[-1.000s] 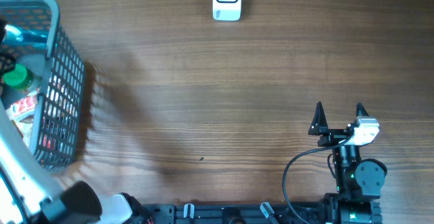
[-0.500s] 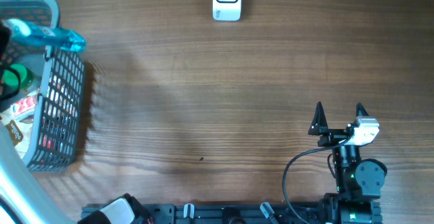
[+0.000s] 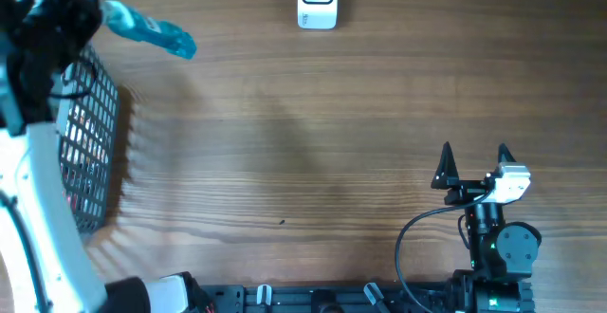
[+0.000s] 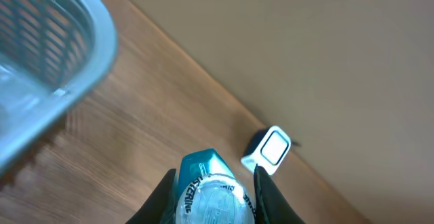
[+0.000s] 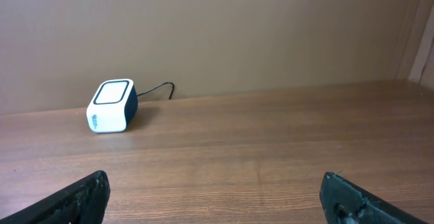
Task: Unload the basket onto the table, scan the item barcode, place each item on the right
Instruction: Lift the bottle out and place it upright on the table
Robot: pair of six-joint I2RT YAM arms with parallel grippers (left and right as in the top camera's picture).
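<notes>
Basket [image 3: 95, 123] of blue mesh sits far left on the table [image 3: 285, 142], and just beside its far corner my left pincer [image 4: 215, 176] is clenched on a teal mouthwash bottle [image 3: 152, 30], gripped between both fingers, its printed lettering reading "SQUEEZE" where I can see it. Further right, well apart from the bottle, the white barcode scanner [image 3: 317, 0] stands at the far edge, its markings too small to read. My right pincer [image 3: 474, 150], near right, is spread wide and empty.

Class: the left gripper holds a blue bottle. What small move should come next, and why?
Probably carry the blue bottle rightward toward the scanner. The left gripper holds it mostly past the basket rim, and the scanner stands well apart at the table's far edge.
</notes>
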